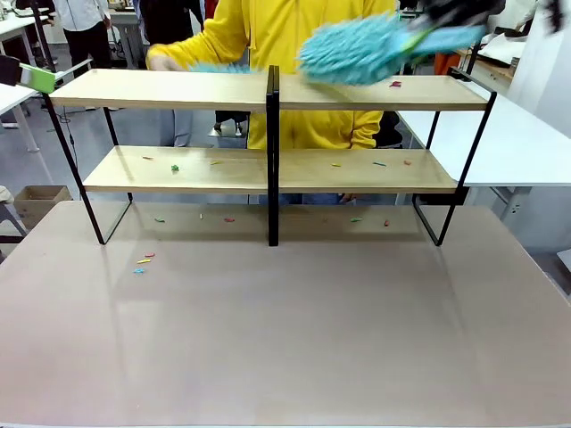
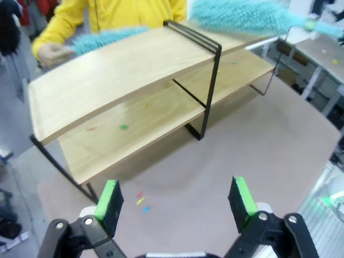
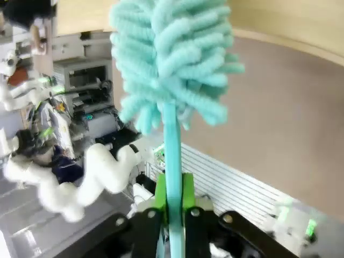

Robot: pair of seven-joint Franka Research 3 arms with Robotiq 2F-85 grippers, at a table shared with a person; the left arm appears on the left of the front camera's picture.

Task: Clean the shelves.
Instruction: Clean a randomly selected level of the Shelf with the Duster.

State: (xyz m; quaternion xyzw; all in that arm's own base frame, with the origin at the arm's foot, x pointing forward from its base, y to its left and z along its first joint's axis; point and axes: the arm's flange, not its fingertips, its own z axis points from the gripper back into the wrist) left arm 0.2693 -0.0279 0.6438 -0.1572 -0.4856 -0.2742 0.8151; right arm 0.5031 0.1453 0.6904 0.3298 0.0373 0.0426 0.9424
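Front view: the shelves span the upper middle, and a teal duster is blurred over the top board at upper right.
Left wrist view: at the bottom edge, the left gripper has its fingers wide apart and empty.
Right wrist view: at bottom centre, the right gripper is clamped on the duster's handle.

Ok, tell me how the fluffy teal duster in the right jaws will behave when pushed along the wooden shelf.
The fluffy teal duster probably squashes softly: loose shaggy strands. Its thin teal handle may flex, being clamped low. Likely light: mostly fluff.
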